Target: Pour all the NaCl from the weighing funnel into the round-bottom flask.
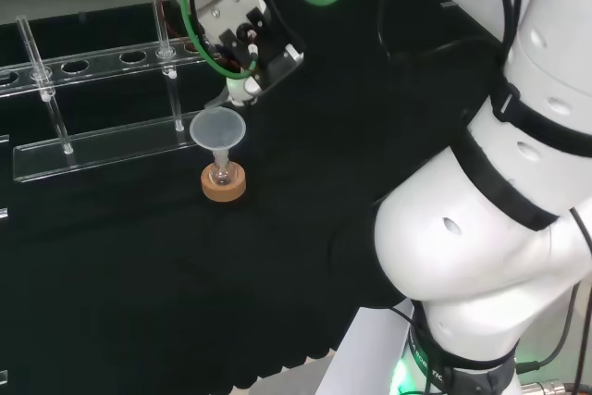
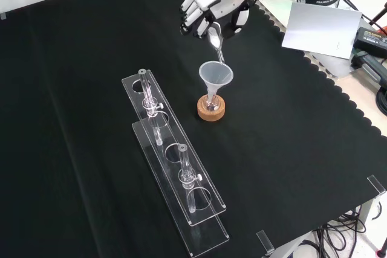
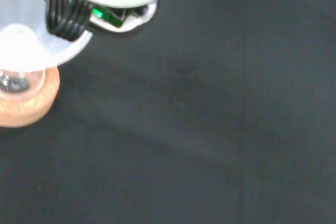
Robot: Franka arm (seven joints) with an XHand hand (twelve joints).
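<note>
**Spout over the funnel, flask below**

My hand [image 2: 211, 5] hangs above the cloth [image 2: 91, 58] at the top of the front view, fingers [image 2: 189, 13] curled round the weighing funnel [image 2: 216, 39]. I hold it tilted, its narrow spout pointing down to the rim of a wide plastic funnel [image 2: 215, 75]; whether spout and rim touch I cannot tell.

That wide funnel sits in the neck of the small round flask [image 2: 210, 104], upright on its cork ring [image 2: 211, 112]. In the head view the same stack stands just below my hand [image 1: 242, 43], funnel [image 1: 217, 129] over ring [image 1: 224, 183]. The wrist view catches the cork ring [image 3: 26, 103] with the flask's glass bulb [image 3: 16, 81] close by.

Salt inside either vessel: too small to make out.

A clear rack [image 2: 175, 167] with round holes lies left of the flask in the front view, well apart from it, with a few glass tubes [image 2: 183, 167] standing in it.
</note>
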